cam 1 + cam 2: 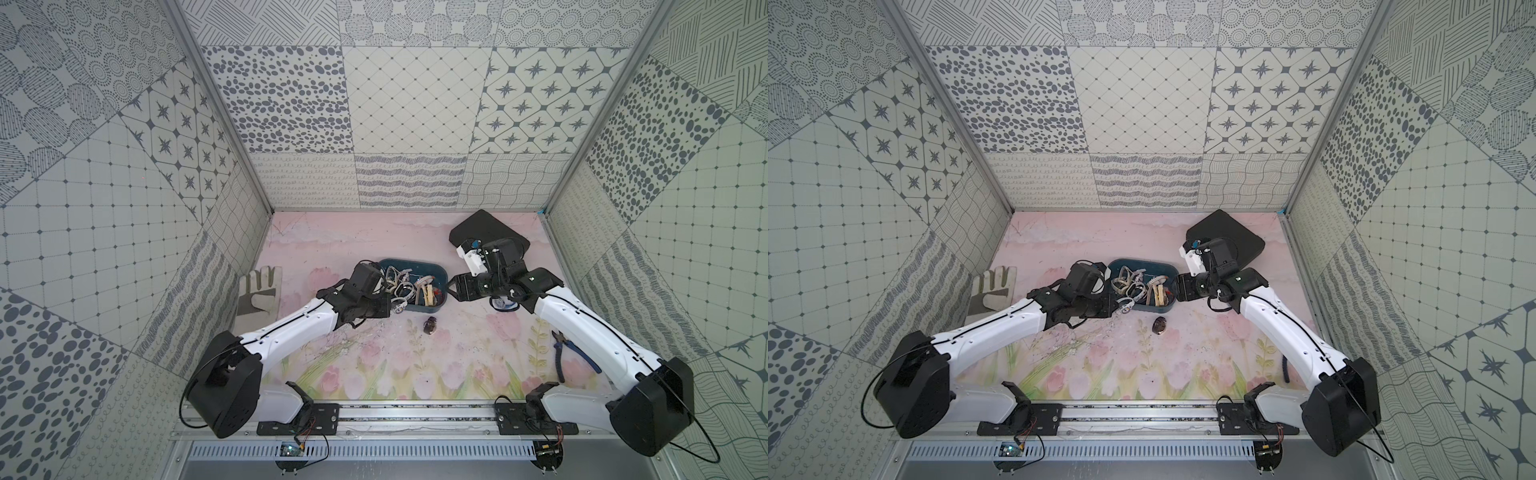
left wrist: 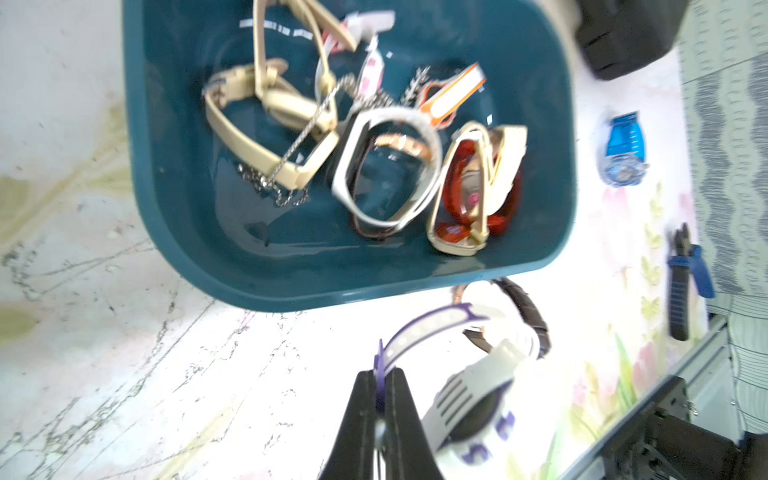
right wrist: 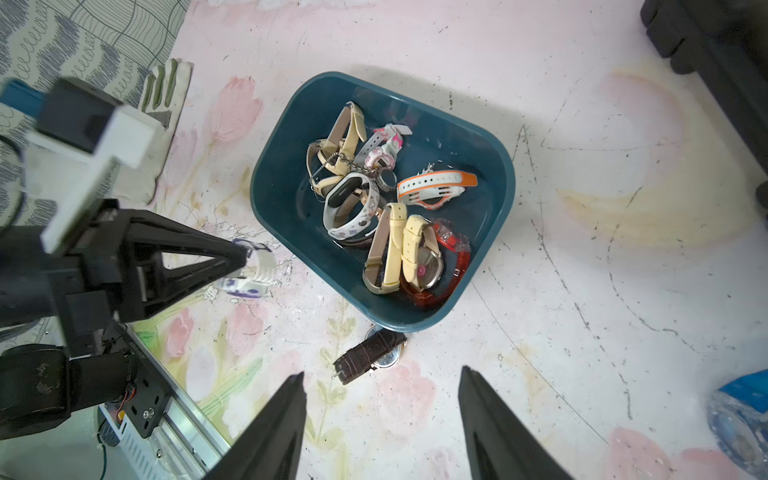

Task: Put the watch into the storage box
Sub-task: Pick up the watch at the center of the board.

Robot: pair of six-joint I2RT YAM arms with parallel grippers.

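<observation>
The storage box (image 1: 419,266) (image 1: 1142,264) is a dark teal tub at mid-table with several watches lying in it (image 2: 386,166) (image 3: 390,232). My left gripper (image 2: 380,374) (image 3: 245,253) is shut on the purple strap of a white and purple watch (image 2: 478,395) (image 3: 253,276) (image 1: 400,306). That watch is just outside the tub's near left corner. A brown-strapped watch (image 1: 430,325) (image 1: 1160,325) (image 3: 368,357) lies on the table in front of the tub. My right gripper (image 3: 382,372) (image 1: 452,286) stands open and empty above it, by the tub's right end.
A blue watch (image 2: 623,149) (image 3: 744,419) lies right of the tub, under the right arm. A flat black case (image 1: 486,232) (image 1: 1229,237) sits at the back right. Blue-handled pliers (image 1: 571,353) (image 2: 685,274) lie at the right and a work glove (image 1: 259,291) at the left.
</observation>
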